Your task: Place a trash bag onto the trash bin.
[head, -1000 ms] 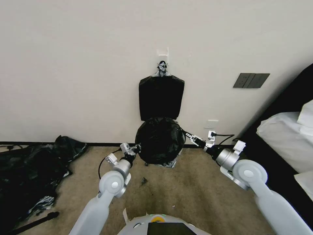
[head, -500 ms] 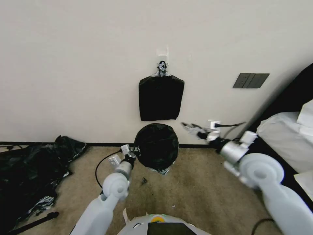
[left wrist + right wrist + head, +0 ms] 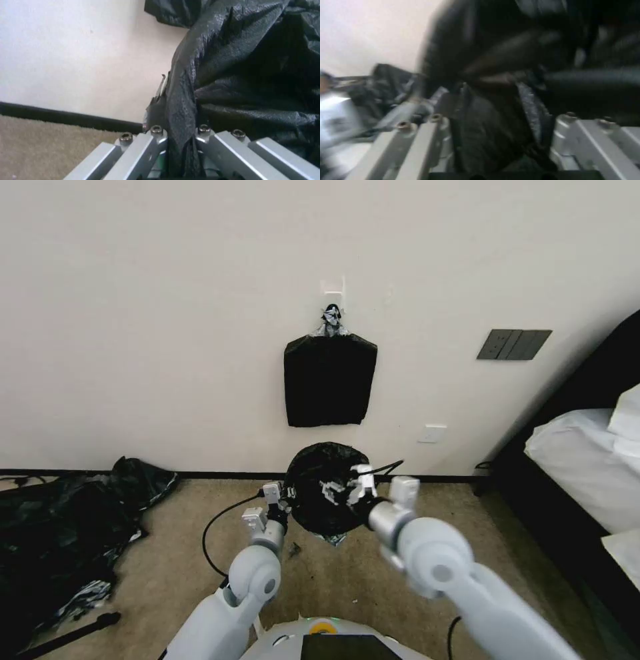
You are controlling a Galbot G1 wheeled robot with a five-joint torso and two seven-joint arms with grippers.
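Note:
The trash bag (image 3: pixel 320 470) is a rounded mass of glossy black film low against the wall, above the carpet. My left gripper (image 3: pixel 288 499) sits at its left edge. In the left wrist view it (image 3: pixel 180 136) is shut on a fold of the bag (image 3: pixel 240 62). My right gripper (image 3: pixel 335 491) is in front of the bag's middle. The right wrist view is blurred, but its fingers (image 3: pixel 420 140) stand wide apart, open, with black film (image 3: pixel 493 50) lying between them. The trash bin is hidden.
A flat black bundle (image 3: pixel 330 380) hangs from a wall hook above the bag. A big heap of black sheeting (image 3: pixel 60 533) covers the floor at left, with a dark pole (image 3: pixel 67 633) near it. A bed (image 3: pixel 587 460) stands at right. Carpet lies in front.
My right gripper let go of the bag's right edge, swung out to the right, then came back in front of the bag's middle. The bag drew in narrower. My left gripper kept its hold.

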